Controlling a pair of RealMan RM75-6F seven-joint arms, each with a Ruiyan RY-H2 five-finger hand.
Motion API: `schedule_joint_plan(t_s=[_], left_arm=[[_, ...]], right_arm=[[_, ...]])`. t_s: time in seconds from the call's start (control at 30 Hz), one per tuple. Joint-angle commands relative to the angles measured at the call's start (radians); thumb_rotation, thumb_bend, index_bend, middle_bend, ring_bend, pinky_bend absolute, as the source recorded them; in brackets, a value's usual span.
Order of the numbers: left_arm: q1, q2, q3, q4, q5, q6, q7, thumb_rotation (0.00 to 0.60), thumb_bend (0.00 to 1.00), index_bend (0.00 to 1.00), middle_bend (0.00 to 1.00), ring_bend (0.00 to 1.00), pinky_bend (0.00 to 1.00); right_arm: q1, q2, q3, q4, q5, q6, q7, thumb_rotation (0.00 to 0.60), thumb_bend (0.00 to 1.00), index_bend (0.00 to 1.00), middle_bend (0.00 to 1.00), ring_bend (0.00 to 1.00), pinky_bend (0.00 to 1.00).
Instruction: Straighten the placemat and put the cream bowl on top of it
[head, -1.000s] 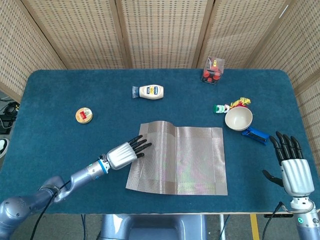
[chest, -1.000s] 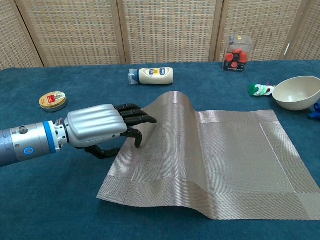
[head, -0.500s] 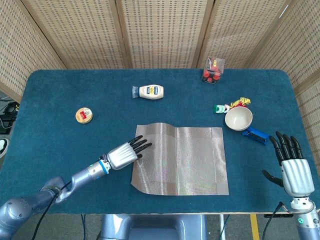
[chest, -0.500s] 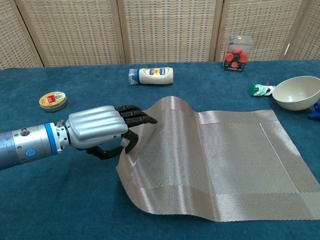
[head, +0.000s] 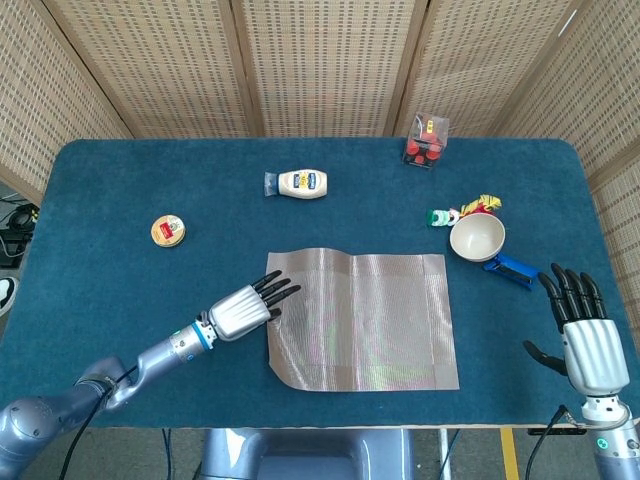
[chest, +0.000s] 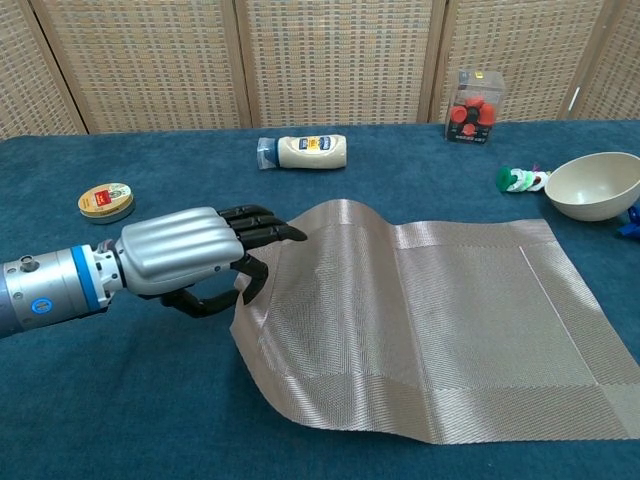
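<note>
Head view: pretty much the whole blue desk (head: 120, 190), both arms at the near edge
Placemat: the tan woven placemat (head: 365, 318) lies about mid-desk, not flat yet. Its left part humps up in a ridge and its near-left edge curls off the cloth, clearest in the chest view (chest: 440, 330)
Left robot hand: the left robot hand (head: 243, 308) is at the placemat's left edge, fingers laid out over the edge and thumb tucked below, so it looks like it's pinching the mat edge (chest: 190, 258)
Right robot hand: the right robot hand (head: 582, 335) is well right of the placemat near the desk's front corner, fingers spread and pointing up, holding nothing
Cream bowl: the cream bowl (head: 477, 238) sits upright just beyond the placemat's far-right corner, not on it (chest: 594, 185)
Other stuff: mayo bottle (head: 298, 184) lying on its side beyond the placemat, small round tin (head: 167, 231) off to its left, clear box of red things (head: 426, 140) far right, blue clip (head: 511, 269) touching the bowl
</note>
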Motion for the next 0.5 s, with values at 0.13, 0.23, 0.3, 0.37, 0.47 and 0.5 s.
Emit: schedule_joint_plan(t_s=[0.13,0.23,0.3,0.37,0.47,0.5], left_arm=[[0.045,0.089,0.025,-0.12,-0.008,0.018,0.08,0.6,0.58,0.81,0.0,0.0,0.0],[0.062,0.138,0.036,-0.185,-0.014,0.01,0.133,0.6,0.58,0.81,0.0,0.0,0.0],[0.073,0.165,0.044,-0.214,-0.015,0.009,0.165,0.6,0.58,0.81,0.0,0.0,0.0],[0.086,0.188,0.05,-0.243,-0.019,0.007,0.191,0.6,0.58,0.81,0.0,0.0,0.0],[0.101,0.208,0.056,-0.265,-0.024,0.006,0.213,0.6,0.58,0.81,0.0,0.0,0.0],[0.107,0.213,0.058,-0.268,-0.025,0.006,0.223,0.6,0.58,0.81,0.0,0.0,0.0]], right_arm=[[-0.004,0.002,0.001,-0.005,-0.007,0.004,0.001,0.6,0.0,0.04,0.0,0.0,0.0],[-0.006,0.003,0.0,-0.007,-0.011,0.005,0.001,0.6,0.0,0.04,0.0,0.0,0.0],[-0.006,0.003,0.0,-0.009,-0.014,0.005,0.0,0.6,0.0,0.04,0.0,0.0,0.0],[-0.007,0.003,-0.001,-0.011,-0.018,0.005,-0.002,0.6,0.0,0.04,0.0,0.0,0.0],[-0.009,0.003,-0.002,-0.014,-0.024,0.007,-0.004,0.6,0.0,0.04,0.0,0.0,0.0],[-0.01,0.003,-0.002,-0.015,-0.025,0.008,-0.005,0.6,0.0,0.04,0.0,0.0,0.0]])
